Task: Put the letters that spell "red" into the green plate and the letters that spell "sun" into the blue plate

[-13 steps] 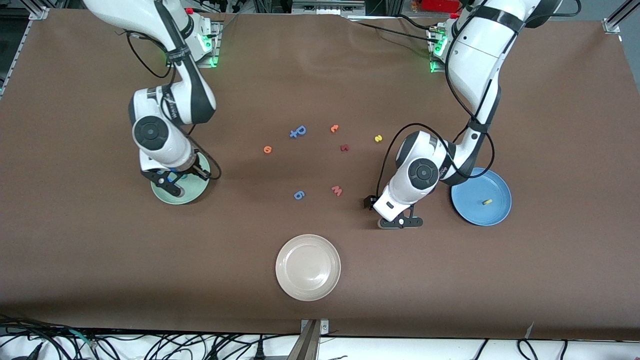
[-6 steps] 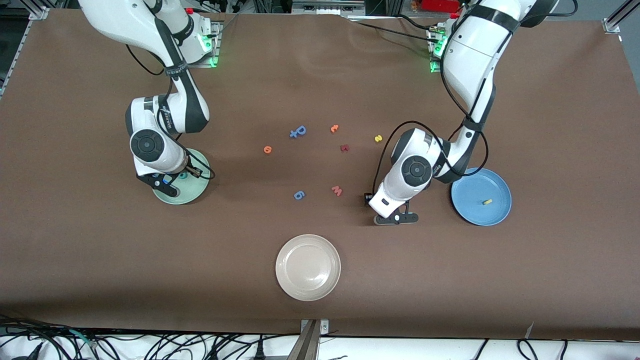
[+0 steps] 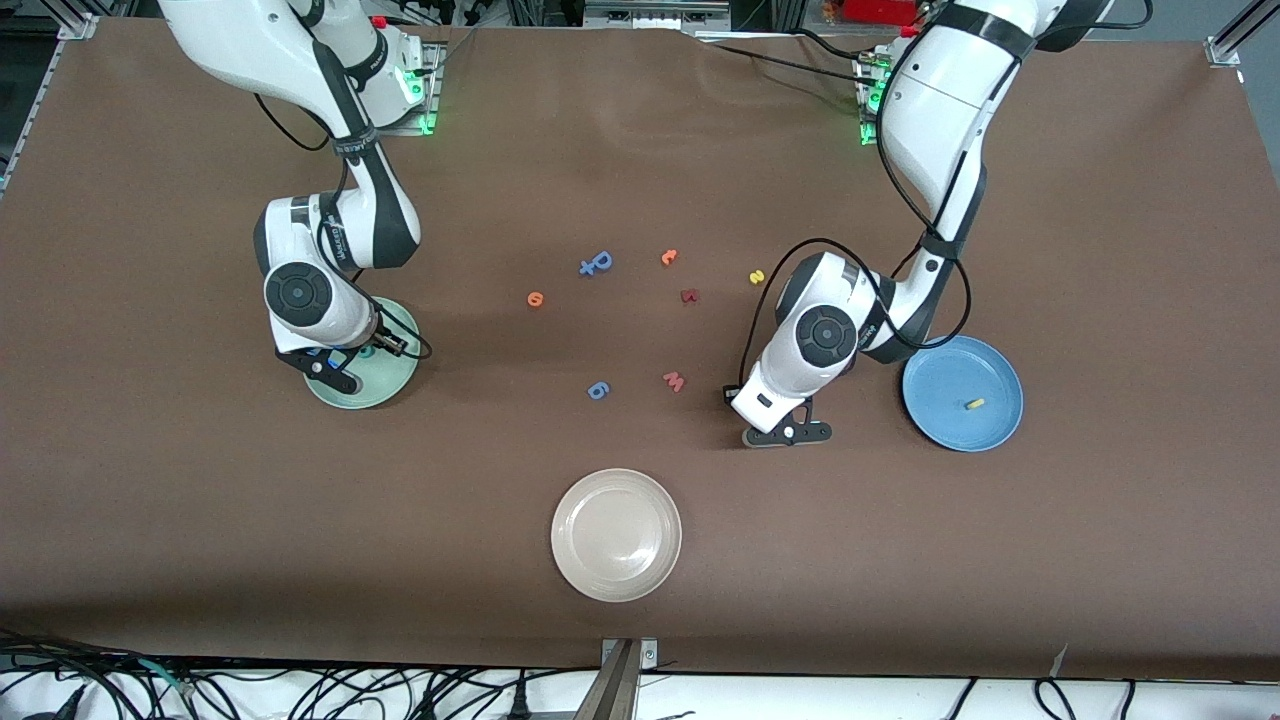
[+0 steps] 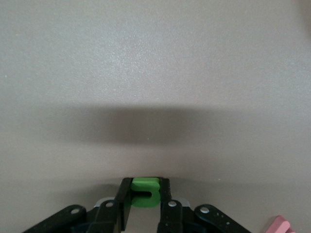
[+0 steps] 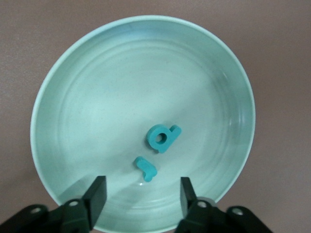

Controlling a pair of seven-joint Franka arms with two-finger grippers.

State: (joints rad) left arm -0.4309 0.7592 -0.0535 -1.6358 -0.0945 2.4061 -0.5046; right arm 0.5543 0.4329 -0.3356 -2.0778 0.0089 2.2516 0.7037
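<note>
Since a second ago the left gripper (image 4: 144,213) has shifted a little toward the middle of the table and drawn its fingers in, and they now pinch the green letter (image 4: 145,191) between them, low over bare brown tabletop (image 3: 1000,560) between the pink letter (image 3: 673,380) and the blue plate (image 3: 962,393). Over the same second the right gripper (image 5: 142,194) has spread its fingers and now hangs open above the green plate (image 5: 87,87), which holds two teal letters: a d-shaped one (image 5: 163,137) and a smaller hooked one (image 5: 145,168) just beside it, both near the plate's middle and well clear of its rim. The blue plate sits toward the left arm's end of the table with one small yellow bar (image 3: 973,404) lying inside it, away from the rim. Loose letters lie in the middle stretch of the table, all apart from each other: an orange round letter (image 3: 535,298), a blue letter pair (image 3: 596,263), an orange c-shaped letter (image 3: 669,257), a dark red letter (image 3: 688,295), a curly yellow letter (image 3: 757,276), a blue round letter (image 3: 597,390) and the pink letter. An off-white plate (image 3: 616,534) stands nearest the front camera, with wide open tabletop around it on every side. Open brown surface also lies between the left gripper and the blue plate's rim.
</note>
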